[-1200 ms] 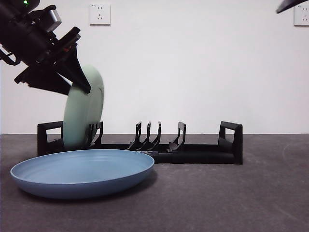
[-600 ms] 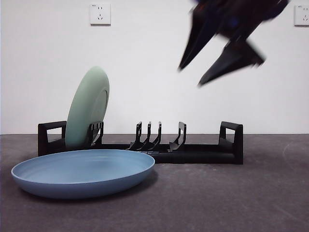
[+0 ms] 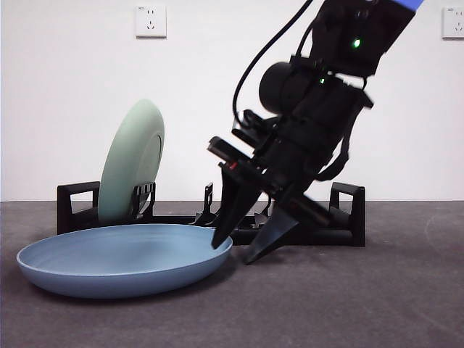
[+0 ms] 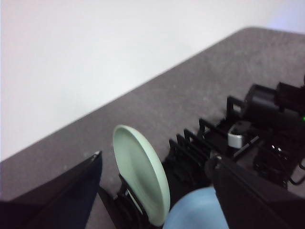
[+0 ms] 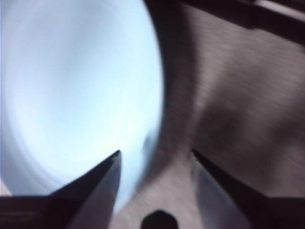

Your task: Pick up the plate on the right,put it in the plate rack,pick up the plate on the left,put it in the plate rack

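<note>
A pale green plate point(image 3: 130, 163) stands on edge at one end of the black plate rack point(image 3: 304, 230); it also shows in the left wrist view point(image 4: 143, 176). A blue plate point(image 3: 123, 261) lies flat on the table in front of the rack. My right gripper point(image 3: 233, 251) is open and low at the blue plate's rim, one jaw over the plate and one outside it. The right wrist view shows that rim between the jaws point(image 5: 155, 153), with the blue plate point(image 5: 76, 86) filling the left part of the picture. My left gripper point(image 4: 155, 157) hangs open and empty, high above the green plate.
The rack's free prongs point(image 3: 221, 206) and its end handle point(image 3: 348, 210) stand right behind my right arm. Dark table surface point(image 3: 362, 304) stretches in front of the rack. The right arm point(image 4: 276, 124) shows beside the rack point(image 4: 190, 148) in the left wrist view.
My left gripper let go of the green plate, which now leans in the rack, and rose out of the front view. The right arm swung down to the blue plate's rim.
</note>
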Robot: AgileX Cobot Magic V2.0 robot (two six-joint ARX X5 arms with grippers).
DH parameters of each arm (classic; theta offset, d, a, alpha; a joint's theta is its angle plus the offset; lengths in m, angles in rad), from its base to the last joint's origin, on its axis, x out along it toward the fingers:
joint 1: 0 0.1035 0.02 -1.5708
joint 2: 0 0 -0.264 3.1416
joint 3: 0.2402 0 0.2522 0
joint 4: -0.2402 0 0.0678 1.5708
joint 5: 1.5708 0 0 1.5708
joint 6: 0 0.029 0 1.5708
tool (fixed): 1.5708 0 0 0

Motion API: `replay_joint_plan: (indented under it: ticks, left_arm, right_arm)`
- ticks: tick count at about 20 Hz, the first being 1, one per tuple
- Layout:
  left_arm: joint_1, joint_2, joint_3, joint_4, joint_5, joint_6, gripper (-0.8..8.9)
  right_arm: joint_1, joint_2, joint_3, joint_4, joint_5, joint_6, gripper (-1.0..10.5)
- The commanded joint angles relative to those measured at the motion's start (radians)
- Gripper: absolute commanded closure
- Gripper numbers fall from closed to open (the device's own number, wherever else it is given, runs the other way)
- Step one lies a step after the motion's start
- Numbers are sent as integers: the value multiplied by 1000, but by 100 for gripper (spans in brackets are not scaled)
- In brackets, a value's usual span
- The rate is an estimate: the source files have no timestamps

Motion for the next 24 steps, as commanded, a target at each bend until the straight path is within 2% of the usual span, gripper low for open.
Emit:
replay_joint_plan:
  ticks: [1, 3, 8, 10, 12, 16, 20, 24]
  left_arm:
    - [-23, 3, -1, -8, -28, 13, 436]
    - [-35, 3, -1, -21, -31, 13, 436]
    - [-55, 13, -1, -49, -23, 39, 436]
    - [-92, 32, -1, -71, -18, 89, 436]
    - [-154, 58, -1, -90, 2, 143, 436]
    - [-331, 144, -1, -93, -7, 143, 436]
    - [-497, 276, -1, -131, -121, 173, 436]
    - [-624, 406, -1, -187, -304, 229, 437]
  right_arm:
    - [7, 21, -2, 21, -25, 27, 827]
    - [12, 21, -2, 21, -18, 49, 954]
    - [13, 16, -2, -13, -19, 71, 963]
    - [13, -4, -2, -65, -19, 71, 963]
    - [13, -50, -2, -121, -14, 70, 962]
    - [5, -195, -2, -165, 95, 58, 963]
    - [-52, -328, -2, -177, 109, 60, 963]
    - [-131, -408, -2, -233, 106, 59, 962]
